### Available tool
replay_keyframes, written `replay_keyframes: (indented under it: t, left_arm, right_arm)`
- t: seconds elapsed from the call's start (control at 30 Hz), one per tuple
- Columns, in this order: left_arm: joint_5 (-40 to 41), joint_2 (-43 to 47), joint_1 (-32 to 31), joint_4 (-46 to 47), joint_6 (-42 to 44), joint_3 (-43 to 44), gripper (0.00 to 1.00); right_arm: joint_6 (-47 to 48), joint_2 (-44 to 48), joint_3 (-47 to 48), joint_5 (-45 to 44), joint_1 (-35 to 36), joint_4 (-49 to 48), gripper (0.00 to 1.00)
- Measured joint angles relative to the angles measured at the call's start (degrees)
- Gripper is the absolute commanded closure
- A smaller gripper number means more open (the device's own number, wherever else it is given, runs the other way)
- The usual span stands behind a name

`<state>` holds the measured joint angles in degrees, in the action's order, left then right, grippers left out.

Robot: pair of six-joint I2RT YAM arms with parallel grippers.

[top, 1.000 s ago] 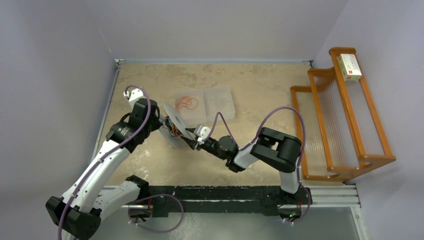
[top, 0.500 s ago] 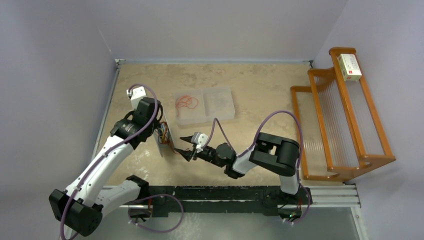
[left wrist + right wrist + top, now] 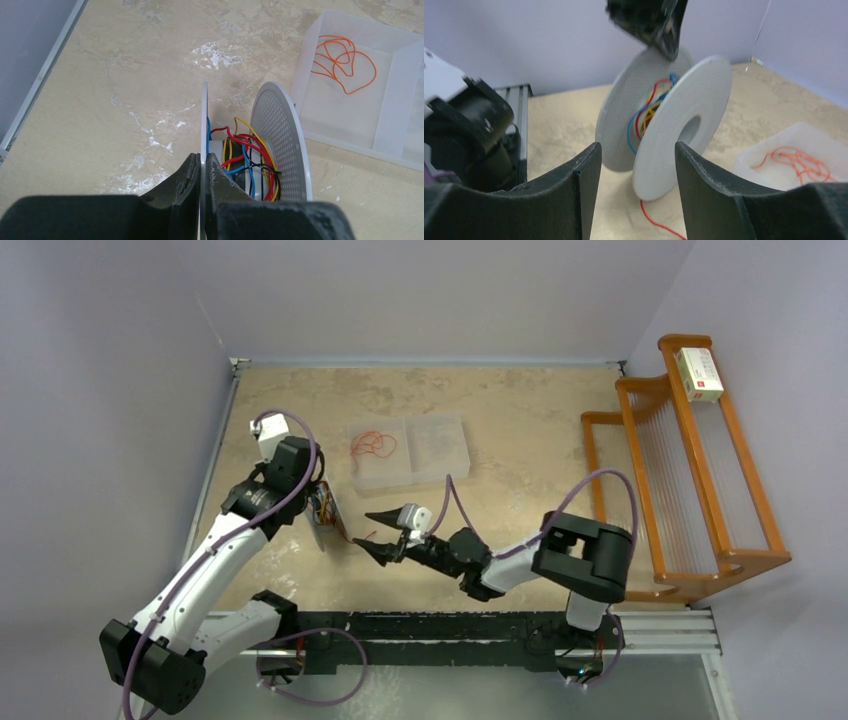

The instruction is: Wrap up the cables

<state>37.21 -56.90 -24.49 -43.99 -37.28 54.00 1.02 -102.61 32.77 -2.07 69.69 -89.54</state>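
Observation:
A grey double-disc spool stands on edge, with red, yellow, blue and black wires wound loosely on its core. My left gripper is shut on the rim of one disc. My right gripper is open just right of the spool, which shows between its fingers in the right wrist view. A thin red cable trails from the spool onto the table below the right gripper. More orange-red cables lie coiled in the clear box's left compartment.
The clear two-compartment box sits behind the spool at mid-table. A wooden stepped rack stands at the right edge with a small white and red carton on top. Walls close in left and behind.
The left gripper has hardly moved, but has turned the spool more upright. The right gripper has drawn back from the spool and the right arm has shifted right.

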Motion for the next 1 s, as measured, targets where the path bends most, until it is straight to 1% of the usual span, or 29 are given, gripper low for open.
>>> replay_keyframes:
  t: [0.17, 0.3, 0.43, 0.63, 0.83, 0.93, 1.0]
  left_arm:
    - [-0.2, 2.9, 0.1, 2.3, -0.3, -2.6, 1.00]
    - [-0.2, 5.5, 0.1, 3.4, -1.1, -4.5, 1.00]
    - [0.0, 6.5, 0.1, 4.7, -2.7, -5.8, 1.00]
    - [0.8, 9.3, 0.1, 7.1, -6.8, -8.9, 1.00]
    - [3.6, 10.3, 0.1, 8.2, -10.9, -10.6, 1.00]
    - [4.7, 9.9, 0.1, 8.4, -12.1, -10.7, 0.94]
    - [5.1, 9.6, 0.1, 8.4, -13.0, -10.7, 0.93]
  right_arm:
    - [0.0, 7.7, -0.5, -0.3, 0.0, 2.6, 0.41]
    - [0.2, 11.0, -0.6, -0.4, 0.0, 7.4, 0.41]
    - [0.1, 12.2, -0.6, -0.3, 0.0, 13.0, 0.44]
    - [-1.4, 12.3, -0.5, -0.2, 0.0, 22.5, 0.44]
    - [-3.6, 14.0, -1.3, -1.3, 0.0, 27.8, 0.42]
    - [-4.1, 15.1, -1.1, -3.6, 0.0, 30.8, 0.41]
    - [-3.9, 15.4, 0.7, -6.3, -0.2, 35.5, 0.41]
